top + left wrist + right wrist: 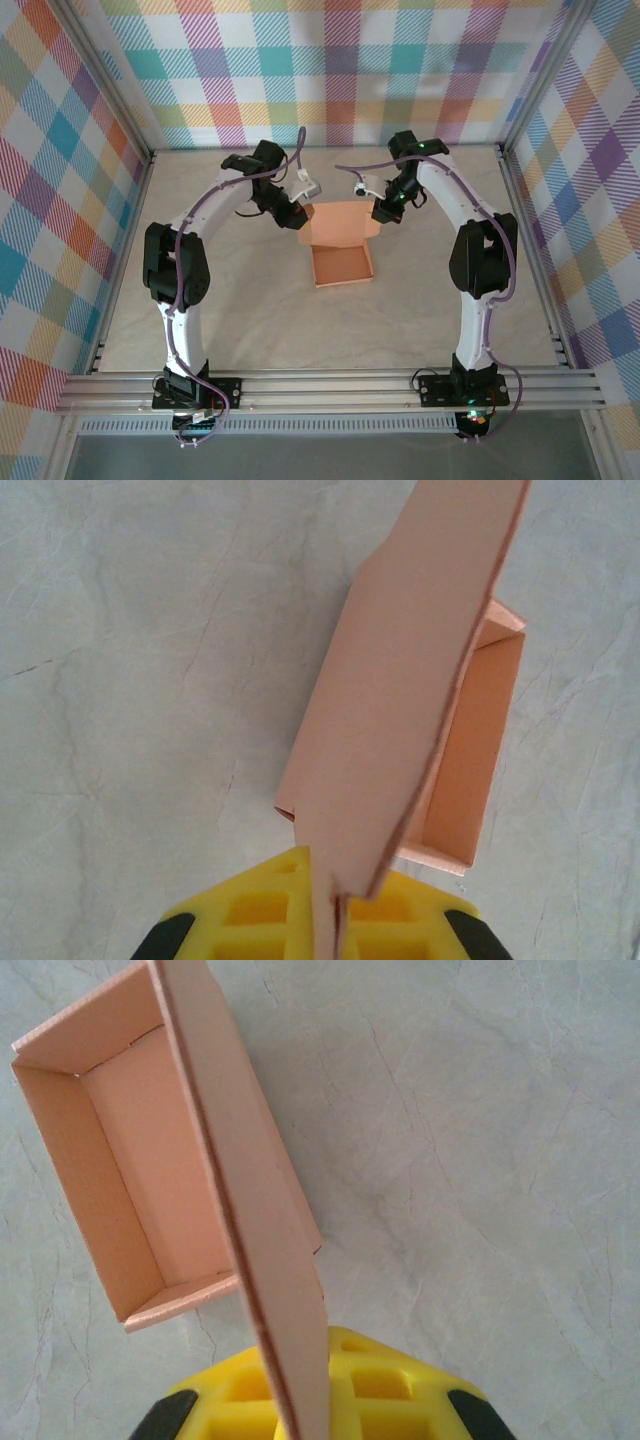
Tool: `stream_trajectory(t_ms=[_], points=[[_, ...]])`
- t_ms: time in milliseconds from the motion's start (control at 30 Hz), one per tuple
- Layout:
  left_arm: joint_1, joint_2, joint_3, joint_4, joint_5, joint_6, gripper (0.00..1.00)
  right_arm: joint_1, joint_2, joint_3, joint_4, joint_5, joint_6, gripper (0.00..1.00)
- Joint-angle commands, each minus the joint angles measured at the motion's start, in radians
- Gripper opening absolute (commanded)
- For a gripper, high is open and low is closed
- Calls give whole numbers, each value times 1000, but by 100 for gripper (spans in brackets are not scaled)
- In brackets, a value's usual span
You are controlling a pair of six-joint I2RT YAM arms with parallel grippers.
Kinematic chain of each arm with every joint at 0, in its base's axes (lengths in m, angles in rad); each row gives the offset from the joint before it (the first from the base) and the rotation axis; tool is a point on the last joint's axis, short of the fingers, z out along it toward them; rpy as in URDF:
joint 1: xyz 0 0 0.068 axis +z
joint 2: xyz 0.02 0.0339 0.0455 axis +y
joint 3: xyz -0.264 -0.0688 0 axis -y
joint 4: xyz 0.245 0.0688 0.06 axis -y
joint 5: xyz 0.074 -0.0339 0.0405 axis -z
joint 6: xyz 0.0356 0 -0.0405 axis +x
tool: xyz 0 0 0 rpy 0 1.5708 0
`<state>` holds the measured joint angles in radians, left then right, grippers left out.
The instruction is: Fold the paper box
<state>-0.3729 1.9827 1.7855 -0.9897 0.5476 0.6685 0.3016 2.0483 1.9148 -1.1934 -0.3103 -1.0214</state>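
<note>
Paper box (341,268): tray formed, lid flap (338,222) raised, left hand (297,218) and right hand (381,212) each pinching one side edge. Step: lid closing. Next: lower both together.

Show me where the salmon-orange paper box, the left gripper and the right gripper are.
salmon-orange paper box (342,266): top external view, floor of the open tray.
left gripper (328,905): left wrist view, between its yellow fingertips.
right gripper (300,1390): right wrist view, between its yellow fingertips.
</note>
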Motion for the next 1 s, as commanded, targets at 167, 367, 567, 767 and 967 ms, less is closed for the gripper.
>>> stream_trajectory(t_ms=[167,367,567,767,967], points=[[-42,-84,-16,72,-95,-130,0,6,-42,-36,119,48,149,0],[-68,-96,-25,215,-171,-390,0,51,-90,-98,225,259,421,0],[-119,-101,-35,324,-330,-589,0,96,-207,-258,442,396,714,0],[-168,-142,-98,479,-456,-746,0,162,-299,-401,613,456,1004,0],[-224,-161,-169,572,-572,-791,0,210,-419,-617,846,562,1276,0]])
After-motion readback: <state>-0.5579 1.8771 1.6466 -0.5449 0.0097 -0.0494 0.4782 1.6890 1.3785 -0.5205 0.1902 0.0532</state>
